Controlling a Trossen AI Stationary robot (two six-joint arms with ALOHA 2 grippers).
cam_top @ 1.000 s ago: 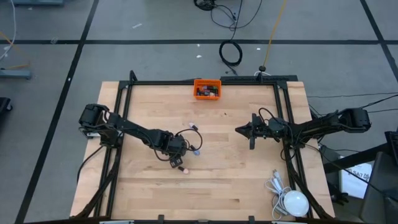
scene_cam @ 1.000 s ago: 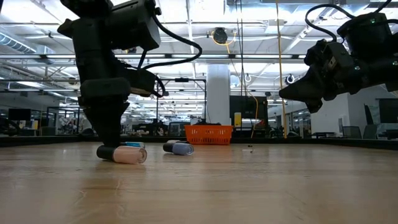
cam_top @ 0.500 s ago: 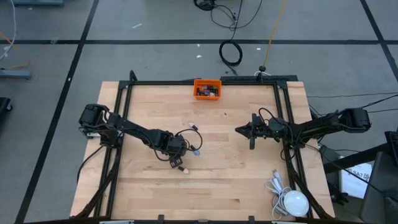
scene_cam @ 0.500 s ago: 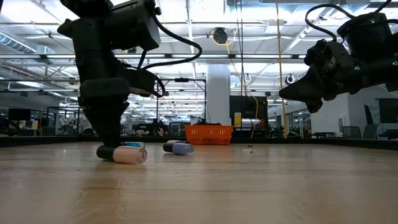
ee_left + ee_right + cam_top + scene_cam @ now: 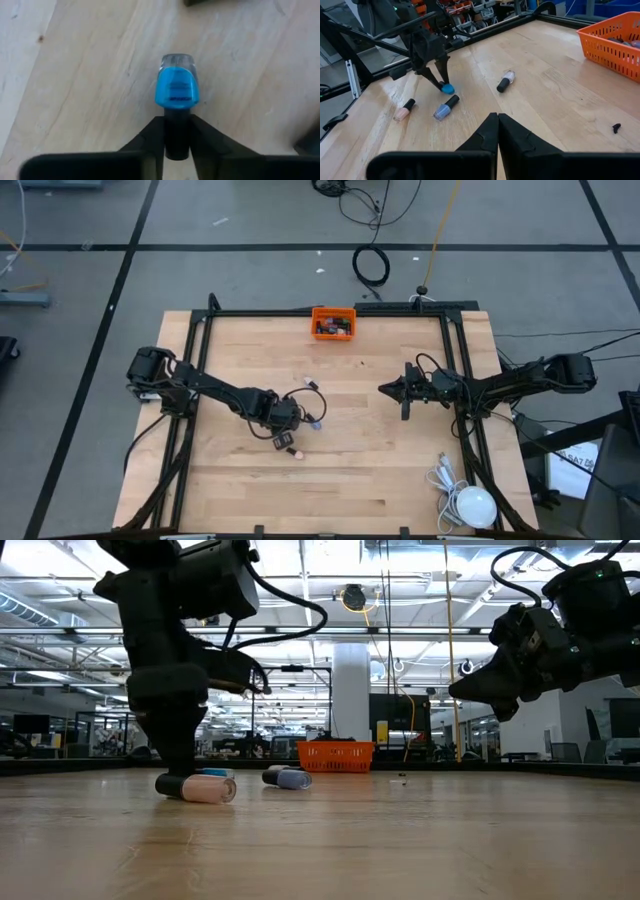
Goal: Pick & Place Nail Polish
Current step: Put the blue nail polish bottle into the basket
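Left wrist view: the left gripper (image 5: 177, 145) has its two dark fingers (image 5: 150, 145) clamped on the black cap of a bright blue nail polish bottle (image 5: 177, 87), whose body sticks out past the fingertips over the pale wooden table (image 5: 75, 90).

In the low view a peach bottle (image 5: 205, 789) lies on its side at lower left, right by the foot of the left arm, with a greyish-blue bottle (image 5: 288, 778) lying a little right of it (near the frame's centre). Behind them, mid-frame, stands the orange bin (image 5: 335, 755).

The right wrist view shows the right gripper (image 5: 498, 132) at bottom centre, its fingers pressed together on nothing. At centre left lie the peach bottle, a lilac-blue bottle (image 5: 445, 107) and a pale bottle (image 5: 505, 81), well apart from the bin at upper right.

In the high view the bin sits at the table's top edge, with bottles inside it.
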